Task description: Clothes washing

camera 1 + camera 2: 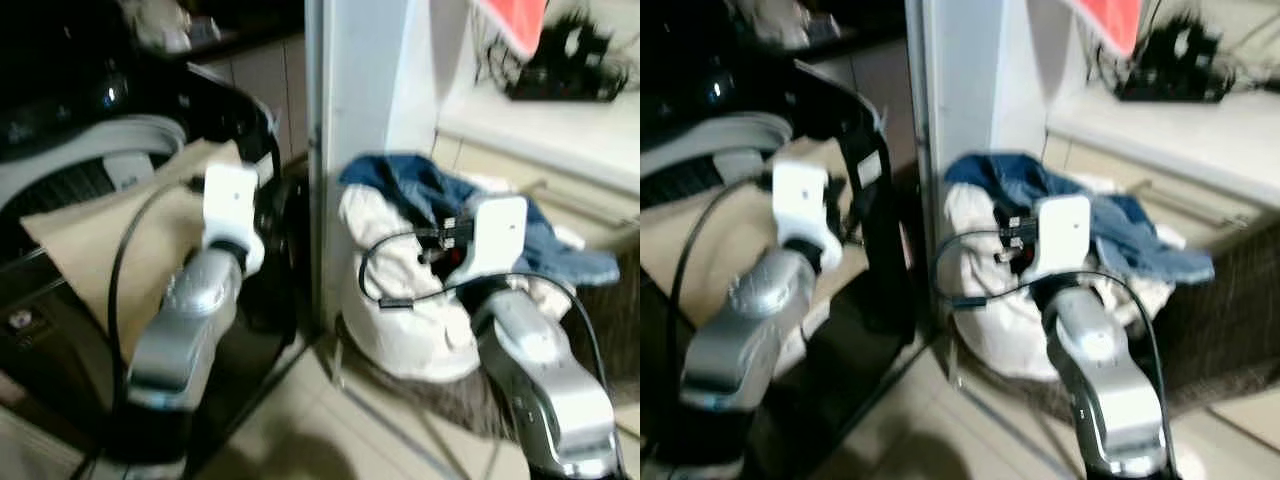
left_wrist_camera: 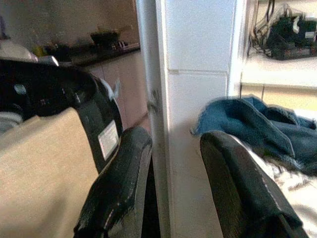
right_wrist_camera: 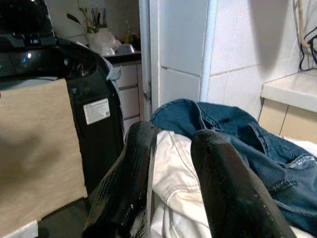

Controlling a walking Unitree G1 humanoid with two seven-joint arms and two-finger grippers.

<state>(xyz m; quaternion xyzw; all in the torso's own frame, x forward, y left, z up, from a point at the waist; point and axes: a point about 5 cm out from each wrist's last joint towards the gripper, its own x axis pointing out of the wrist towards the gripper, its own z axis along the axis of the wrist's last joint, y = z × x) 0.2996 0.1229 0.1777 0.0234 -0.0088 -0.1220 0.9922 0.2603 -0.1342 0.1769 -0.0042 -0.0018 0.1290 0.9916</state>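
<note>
A black washing machine (image 1: 70, 120) stands at the left with a beige cardboard sheet against its front. To the right, a dark wicker basket (image 1: 600, 310) holds a white garment (image 1: 400, 290) with a blue denim garment (image 1: 420, 180) on top. My left gripper (image 2: 173, 141) is open and empty, raised between the beige cardboard and the white pillar (image 1: 360, 80). My right gripper (image 3: 173, 131) is open just above the white garment (image 3: 173, 183), with the denim (image 3: 237, 134) behind it. Nothing sits between its fingers (image 3: 133, 168).
The white tiled pillar separates the machine from the basket. A pale counter (image 1: 560, 130) at the back right carries a black item with wires (image 1: 560, 70), and something red (image 1: 510, 20) hangs above. Tiled floor (image 1: 330, 430) lies below my arms.
</note>
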